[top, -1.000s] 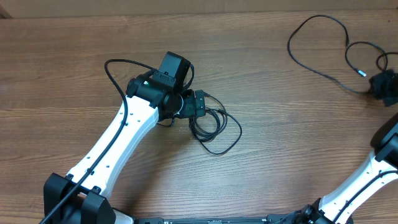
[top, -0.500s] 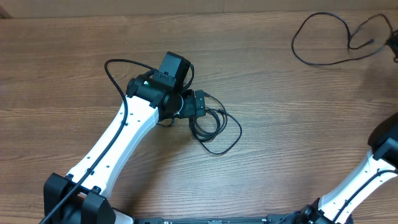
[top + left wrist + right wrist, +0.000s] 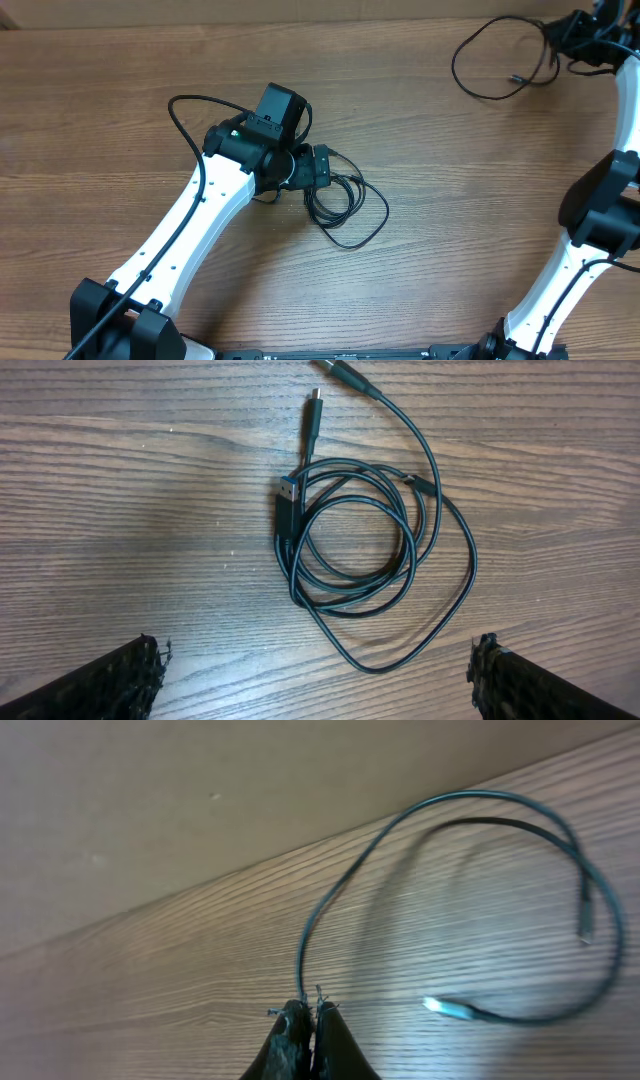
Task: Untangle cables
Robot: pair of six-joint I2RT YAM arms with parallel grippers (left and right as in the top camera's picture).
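Observation:
A coiled bundle of thin black cables point(image 3: 340, 205) lies on the wooden table at the centre; in the left wrist view it is a round coil point(image 3: 360, 550) with plug ends point(image 3: 315, 405) pointing away. My left gripper point(image 3: 315, 680) is open above the table just short of the coil, touching nothing. A separate black cable point(image 3: 480, 60) loops at the far right. My right gripper point(image 3: 308, 1012) is shut on this cable and holds it up near the table's far edge; its loop point(image 3: 450, 850) and silver plug tip point(image 3: 445, 1008) trail off to the left.
The left arm point(image 3: 200, 220) crosses the table's left half, with its own thicker wire point(image 3: 185, 120) arching beside it. The right arm point(image 3: 600, 200) reaches up along the right edge. A tan wall point(image 3: 200, 790) rises past the table's far edge.
My right gripper has carried the separate cable up and towards the far right corner, dragging its loop along. The left arm and the coiled bundle have not moved.

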